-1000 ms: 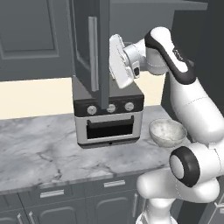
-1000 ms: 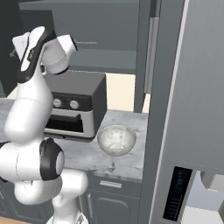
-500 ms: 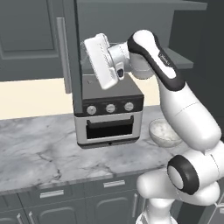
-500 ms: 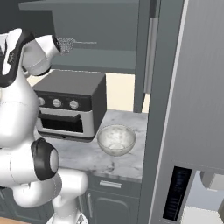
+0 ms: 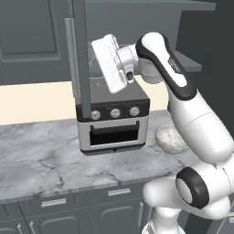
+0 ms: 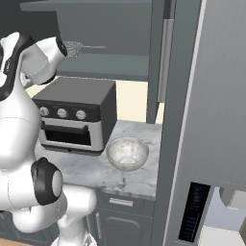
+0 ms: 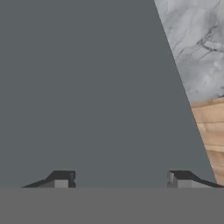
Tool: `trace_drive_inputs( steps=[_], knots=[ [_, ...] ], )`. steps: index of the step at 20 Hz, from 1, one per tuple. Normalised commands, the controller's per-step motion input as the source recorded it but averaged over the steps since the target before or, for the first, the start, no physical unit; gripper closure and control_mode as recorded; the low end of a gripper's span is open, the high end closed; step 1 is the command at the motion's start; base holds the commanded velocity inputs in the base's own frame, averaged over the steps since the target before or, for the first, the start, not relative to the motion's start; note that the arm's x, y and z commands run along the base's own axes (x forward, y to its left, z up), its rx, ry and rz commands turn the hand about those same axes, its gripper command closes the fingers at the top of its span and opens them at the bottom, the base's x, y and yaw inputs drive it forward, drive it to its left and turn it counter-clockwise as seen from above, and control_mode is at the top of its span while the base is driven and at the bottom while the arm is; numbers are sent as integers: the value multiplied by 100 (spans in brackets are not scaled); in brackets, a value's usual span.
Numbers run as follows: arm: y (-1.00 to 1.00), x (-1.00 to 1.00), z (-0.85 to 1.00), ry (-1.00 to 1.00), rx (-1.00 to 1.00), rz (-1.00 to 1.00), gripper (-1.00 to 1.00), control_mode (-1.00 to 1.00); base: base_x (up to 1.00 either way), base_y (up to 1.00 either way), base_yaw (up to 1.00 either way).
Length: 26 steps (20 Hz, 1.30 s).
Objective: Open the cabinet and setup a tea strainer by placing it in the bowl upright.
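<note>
Swung slightly back to the right since half a second ago, with the cabinet door [image 5: 81, 59] now edge-on and open above the toaster oven [image 5: 113, 119]. Raised high at shelf level, white hand turned toward the door's inner face. Pincer [image 7: 118, 178] fingertips set well apart in the hand view, nothing between them, dark grey panel of the cabinet [image 7: 87, 87] close ahead, marbled bench [image 7: 197, 43] off to one side. Resting on the grey shelf [image 6: 110, 72] inside the open cabinet, just beside the robot's wrist: tea strainer [image 6: 73, 48], mesh cup toward the arm, thin handle pointing away. Standing on the bench right of the toaster oven, well below the strainer: marbled bowl [image 6: 127, 153], unoccupied.
</note>
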Motion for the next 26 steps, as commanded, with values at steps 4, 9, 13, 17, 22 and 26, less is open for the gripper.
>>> trace_drive_inputs(
  steps=[4, 9, 13, 17, 22, 26],
  knots=[
    [-61, -2, -4, 1, -10, -5, -100, -100, 0, 0, 0],
    [-27, 0, 0, -2, -22, -1, -100, -100, 0, 0, 0],
    [-44, 11, 0, -14, -43, 1, -100, -100, 0, 0, 0],
    [-86, 9, -4, -17, -42, 4, -100, -100, 0, 0, 0],
    [-89, 5, -31, -25, -42, 16, -100, -100, 0, 0, 0],
    [-84, -4, -45, -34, -41, 47, -100, -100, 0, 0, 0]
  ],
)
